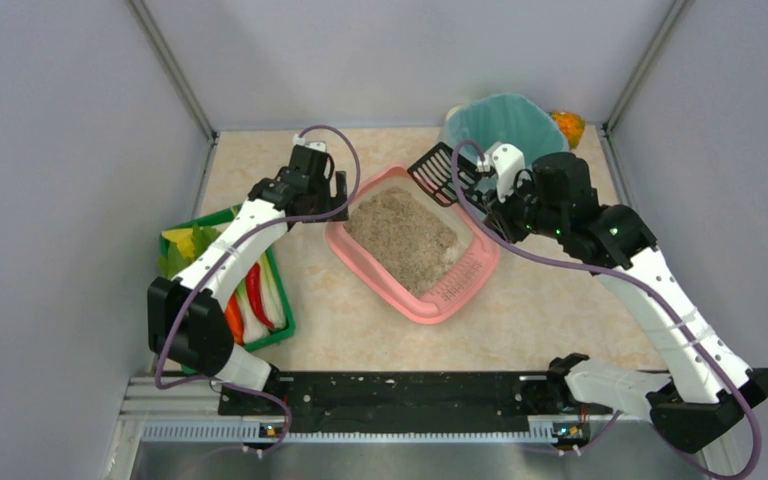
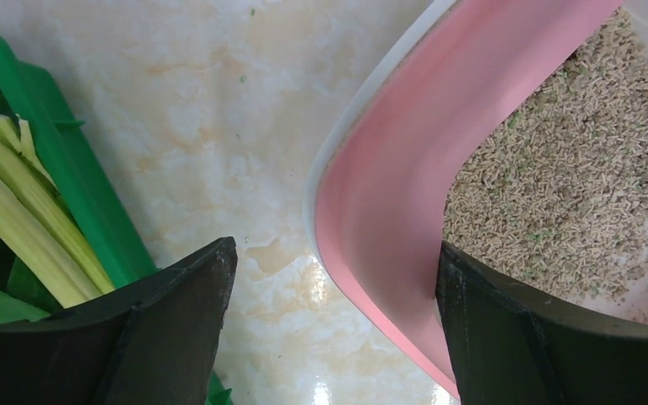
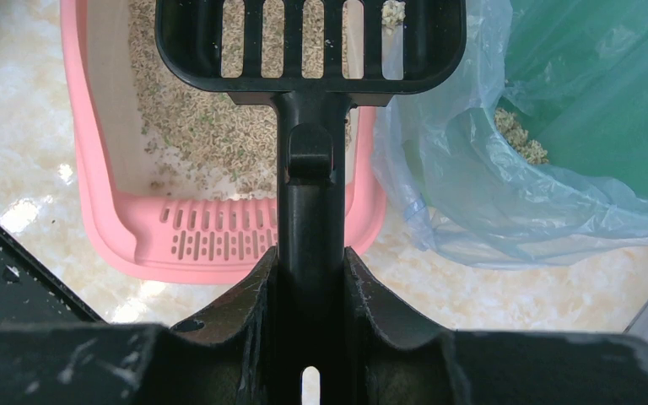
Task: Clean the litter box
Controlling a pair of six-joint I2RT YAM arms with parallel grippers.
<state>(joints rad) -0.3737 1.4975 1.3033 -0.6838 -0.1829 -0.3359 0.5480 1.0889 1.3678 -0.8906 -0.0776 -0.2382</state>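
Orange object [image 1: 568, 127] was half hidden behind the teal-lined bin [image 1: 505, 125] beside the litter box [image 1: 460, 278], which sat on the desk [image 1: 360, 340], left gripper [image 2: 335, 253] spread wide astride its corner wall, contact unclear, right gripper [image 3: 306, 257] pinched the handle of the black scoop [image 3: 310, 135].

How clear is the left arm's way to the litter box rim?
Probably clear, yes. The left gripper is open with one finger outside the litter box wall and one over the litter, nothing between. The scoop in the right gripper is at another corner.

Pink litter box [image 1: 460, 280], beige litter [image 1: 400, 235]. Black slotted scoop [image 3: 308, 110]. Green tray [image 2: 84, 194], teal-lined bin [image 1: 505, 125], cream marbled table [image 1: 560, 310].
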